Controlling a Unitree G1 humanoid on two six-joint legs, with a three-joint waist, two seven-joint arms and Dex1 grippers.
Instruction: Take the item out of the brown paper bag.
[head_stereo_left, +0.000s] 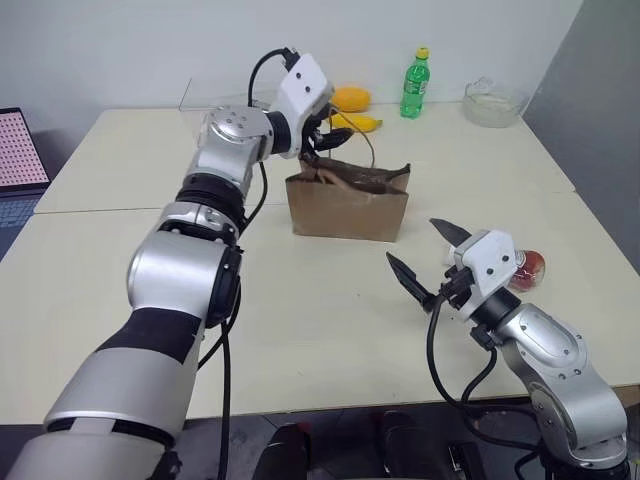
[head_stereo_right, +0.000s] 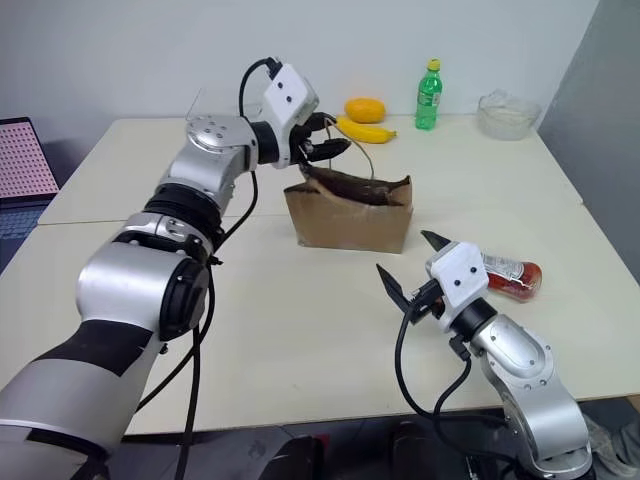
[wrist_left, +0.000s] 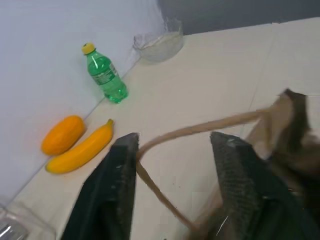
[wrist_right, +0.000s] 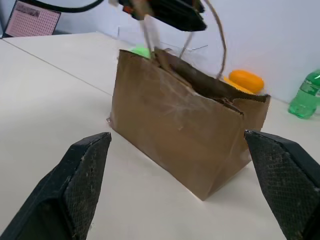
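A: Report the near zone.
B: The right pincer (head_stereo_right: 412, 268) hovers above the tabletop (head_stereo_right: 300, 330), fingers spread wide, holding nothing. The item (head_stereo_right: 508, 276), dark red with a white end, lies on its side on the tabletop just behind the right wrist, outside the bag. In the left eye view the wrist housing covers most of it; the right eye view exposes its length.

A: Middle zone?
B: The brown paper bag (head_stereo_left: 348, 207) stands upright, mouth open. The right wrist view faces its crinkled front wall.

A: Left pincer?
B: The left pincer (head_stereo_left: 322, 137) sits at the bag's top rim, fingers parted. The left wrist view shows a tan loop handle (wrist_left: 200, 131) running between the fingers, not visibly pinched.

A: Far zone?
B: A banana (head_stereo_right: 366, 131), an orange fruit (head_stereo_right: 365, 109), a green soda bottle (head_stereo_right: 429, 96) and a clear bowl (head_stereo_right: 508, 112) by the wall.
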